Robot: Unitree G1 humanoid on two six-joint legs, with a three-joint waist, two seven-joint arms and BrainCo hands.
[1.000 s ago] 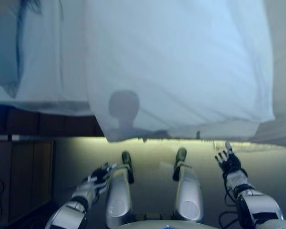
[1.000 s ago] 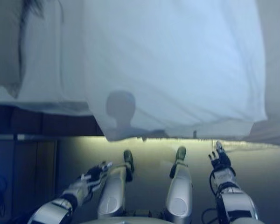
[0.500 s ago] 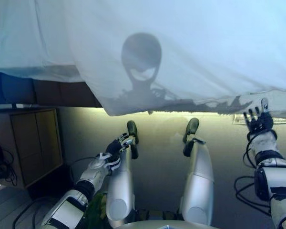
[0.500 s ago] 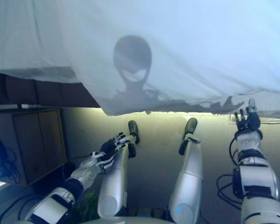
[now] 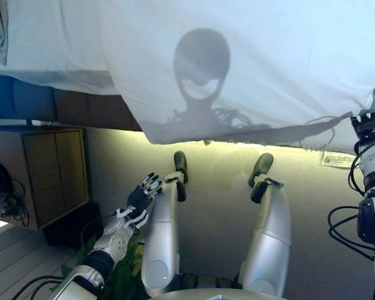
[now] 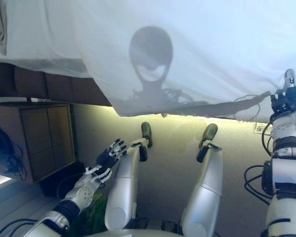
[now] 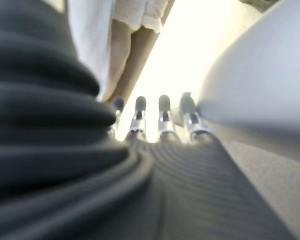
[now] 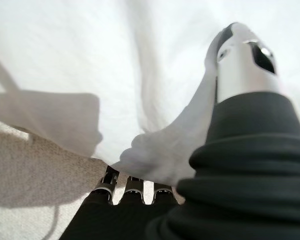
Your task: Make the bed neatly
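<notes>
A white cover (image 5: 250,62) lies over the bed and hangs down its near side, its lower edge running across the view. My right hand (image 5: 370,122) is at the far right, against that hanging edge. In the right wrist view the cover's edge hangs between the thumb and fingers. My left hand (image 5: 140,197) hangs low on the left, well below the cover and apart from it, open and holding nothing. Its straight fingers (image 7: 140,112) show in the left wrist view.
The bed's dark wooden side (image 5: 81,106) shows under the cover at the left, with a blue patch at its left end. A low wooden cabinet (image 5: 53,169) stands on the left. A paper (image 5: 337,159) lies on the beige carpet below the cover's edge.
The camera has shifted, so the whole picture moved. My right hand has moved sideways from short of the cover's edge over to it. My left hand has stayed nearly in place.
</notes>
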